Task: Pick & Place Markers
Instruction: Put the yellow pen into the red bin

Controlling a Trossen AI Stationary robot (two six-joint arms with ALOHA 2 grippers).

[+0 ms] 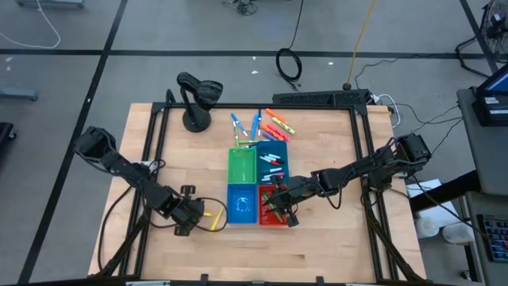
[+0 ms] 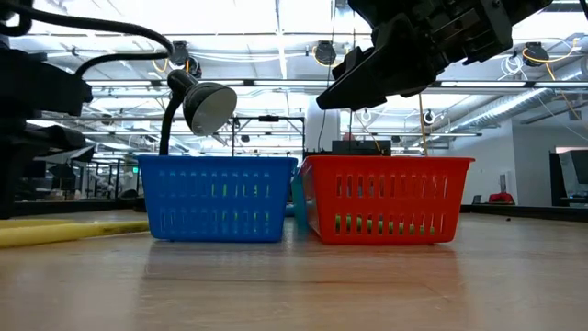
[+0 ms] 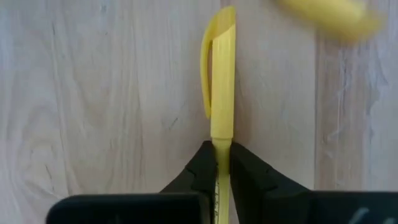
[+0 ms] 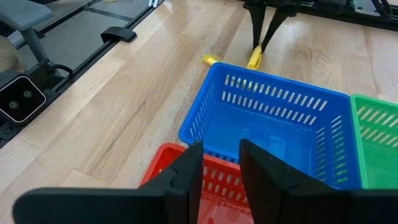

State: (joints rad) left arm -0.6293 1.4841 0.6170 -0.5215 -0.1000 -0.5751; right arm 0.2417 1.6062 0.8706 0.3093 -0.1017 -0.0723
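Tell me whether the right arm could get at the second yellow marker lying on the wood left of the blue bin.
Probably not easily: the yellow plastic marker lies beyond the blue plastic bin, beside the left gripper.

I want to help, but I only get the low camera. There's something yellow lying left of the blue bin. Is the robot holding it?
Observer: Yes. The left tool is shut on a yellow marker, down at the wooden table.
Operator: Is that the only yellow one there?
Observer: No. A second yellow marker lies loose on the wood beside it.
Operator: And the big black thing above the red bin?
Observer: That is the right tool. It is open with nothing in it and hangs over the red bin.
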